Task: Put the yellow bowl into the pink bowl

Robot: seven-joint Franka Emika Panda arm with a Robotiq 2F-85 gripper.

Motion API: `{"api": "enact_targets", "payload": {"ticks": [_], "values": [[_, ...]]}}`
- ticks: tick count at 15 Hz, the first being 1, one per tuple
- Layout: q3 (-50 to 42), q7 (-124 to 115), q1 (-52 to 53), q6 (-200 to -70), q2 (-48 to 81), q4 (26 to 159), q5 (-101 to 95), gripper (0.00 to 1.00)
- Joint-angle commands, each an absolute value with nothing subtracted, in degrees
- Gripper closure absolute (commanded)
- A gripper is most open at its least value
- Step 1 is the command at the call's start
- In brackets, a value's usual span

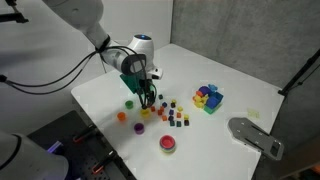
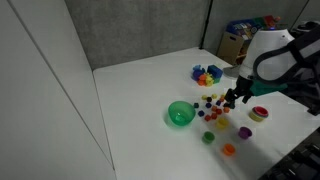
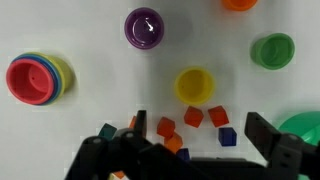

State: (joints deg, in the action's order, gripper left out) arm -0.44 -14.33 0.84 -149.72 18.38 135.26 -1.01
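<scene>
The yellow bowl (image 3: 194,86) stands upright and empty on the white table, just ahead of my open gripper (image 3: 200,130), which hangs above it and holds nothing. Small red, orange and blue blocks (image 3: 192,117) lie between the fingers. The pink bowl (image 3: 33,80) stands off to the left in the wrist view, with a yellow rim showing under it. In both exterior views the gripper (image 1: 148,101) (image 2: 234,101) hovers over the yellow bowl (image 1: 145,113) (image 2: 223,119), and the pink bowl (image 1: 167,144) (image 2: 260,113) stands near the table's edge.
A tiny purple bowl (image 3: 146,28), a small green bowl (image 3: 273,48) and an orange bowl (image 3: 240,3) stand beyond the yellow one. A large green bowl (image 2: 180,114) and a heap of coloured toys (image 2: 207,74) are on the table. A grey object (image 1: 255,135) lies at one corner.
</scene>
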Motion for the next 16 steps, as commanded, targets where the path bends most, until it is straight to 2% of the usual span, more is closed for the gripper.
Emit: {"api": "enact_targets", "payload": {"ticks": [1, 8, 16], "values": [[-1.2, -13.9, 0.7, -152.3, 24.8, 130.8, 1.7, 0.00], [-3.7, -13.9, 1.7, -158.6, 34.3, 127.8, 1.3, 0.00], [-3.5, -12.4, 1.4, -161.0, 39.1, 127.4, 2.0, 0.00]]}}
